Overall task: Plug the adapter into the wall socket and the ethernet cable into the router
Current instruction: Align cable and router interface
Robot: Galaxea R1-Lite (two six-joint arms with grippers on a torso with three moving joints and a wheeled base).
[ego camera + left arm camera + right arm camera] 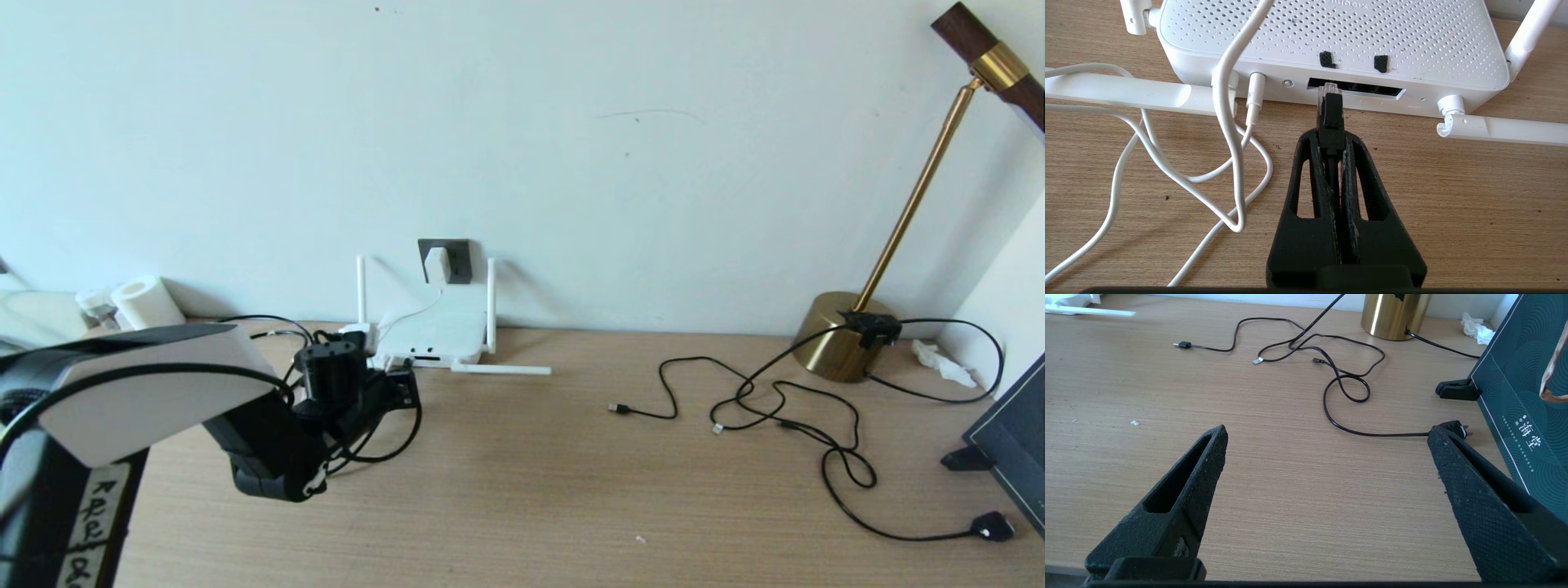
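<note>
**Ethernet plug at the router's port**

On the wooden table (571,474) against a pale wall, the ethernet cable (1331,118) meets the router (1331,36), its clear tip at the port row's edge. The plug looks stiff and light with a fragile clip; the black body behind is the safest hold. The left gripper (1332,141) is clamped on it. The adapter (437,265) sits in the wall socket (457,260). The right gripper (1327,437) gapes wide, empty.

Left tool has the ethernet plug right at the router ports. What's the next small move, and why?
Probably ease the left tool straight forward. It is shut on the ethernet cable, whose clear tip sits at the mouth of the router port row, not yet seated. The adapter already sits in the wall socket.
</note>
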